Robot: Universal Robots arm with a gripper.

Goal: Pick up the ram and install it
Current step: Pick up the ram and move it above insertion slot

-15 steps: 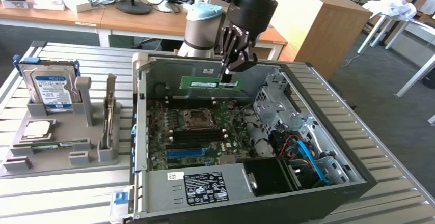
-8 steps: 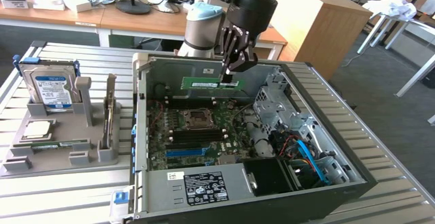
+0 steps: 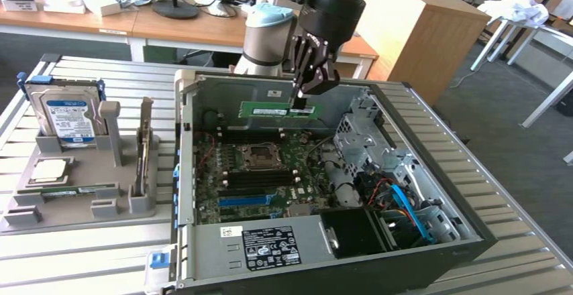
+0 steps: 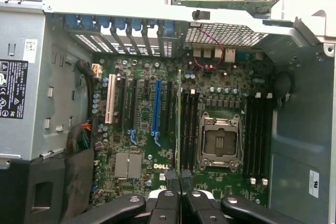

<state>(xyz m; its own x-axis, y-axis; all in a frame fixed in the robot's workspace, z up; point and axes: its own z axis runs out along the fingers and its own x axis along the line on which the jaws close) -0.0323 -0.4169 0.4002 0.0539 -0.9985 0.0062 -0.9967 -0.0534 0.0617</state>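
Note:
My gripper (image 3: 302,95) hangs over the open computer case (image 3: 430,147), shut on the ram (image 3: 279,110). The ram is a long green stick with a white label strip, held level by its end at the exterior view's right, well above the motherboard (image 3: 259,174). In the wrist view the ram (image 4: 179,124) shows edge-on as a thin line running out from between my fingertips (image 4: 179,183). It lies along the black memory slots (image 4: 189,129) beside the processor socket (image 4: 219,141).
A grey holder tray (image 3: 80,211) at the exterior view's left carries a blue-labelled hard drive (image 3: 63,117), a square silver processor (image 3: 47,169) and a green strip (image 3: 72,190). The power supply (image 3: 259,245) fills the case's near end. Cables and drive cages (image 3: 394,194) crowd the exterior view's right.

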